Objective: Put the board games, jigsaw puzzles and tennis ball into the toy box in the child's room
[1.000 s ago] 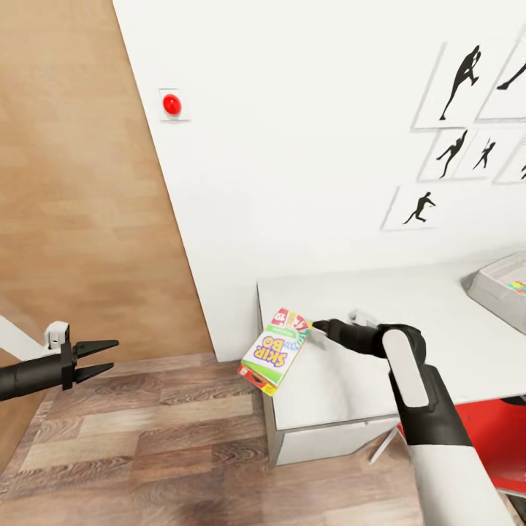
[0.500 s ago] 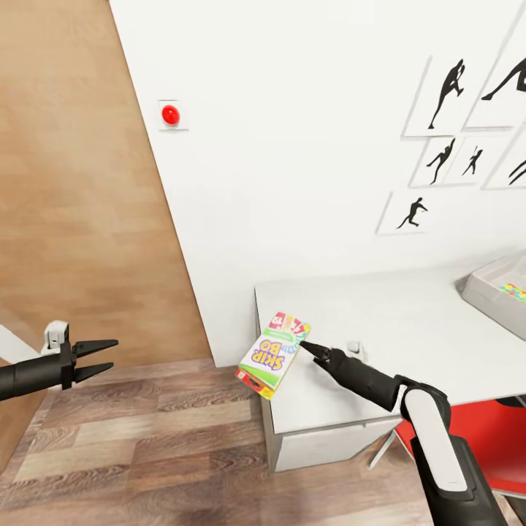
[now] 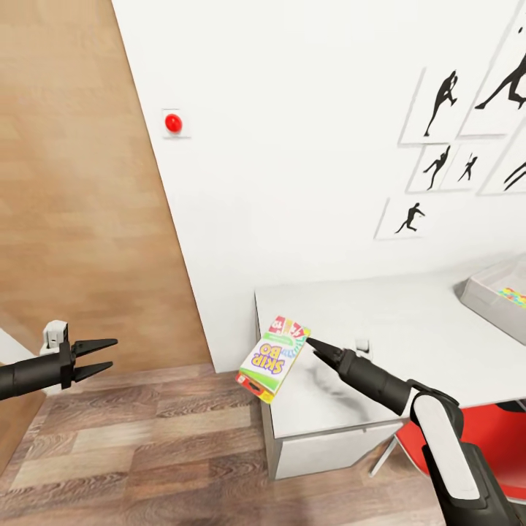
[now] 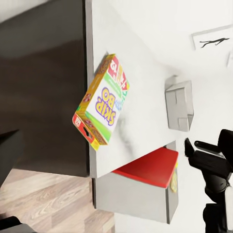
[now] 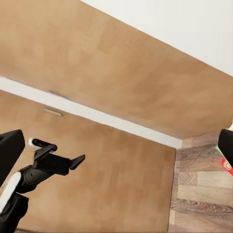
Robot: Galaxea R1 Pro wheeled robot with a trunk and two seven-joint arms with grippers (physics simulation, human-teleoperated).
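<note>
The SKIP BO board game point(image 3: 273, 358) rests tilted on the left end of the table point(image 3: 409, 329), with its lower part hanging past the edge; the left wrist view shows the same box point(image 4: 103, 103). My right gripper point(image 3: 313, 342) points at the box's right edge. In the right wrist view its fingers point(image 5: 9, 150) stand wide apart with nothing between them. My left gripper point(image 3: 115, 352) hangs open over the floor, well left of the table. The toy box point(image 3: 491, 291) sits at the table's right end with a colourful puzzle point(image 3: 513, 296) inside.
A small white piece is part of my right gripper. A red chair point(image 3: 497, 427) stands under the table on the right. A wooden panel wall point(image 3: 80, 219) closes the left side, and plank floor point(image 3: 146, 438) lies in front.
My right arm has dropped and stretched out, its tip staying by the box's right edge. The box has barely moved. The view has shifted slightly; the left arm is still.
</note>
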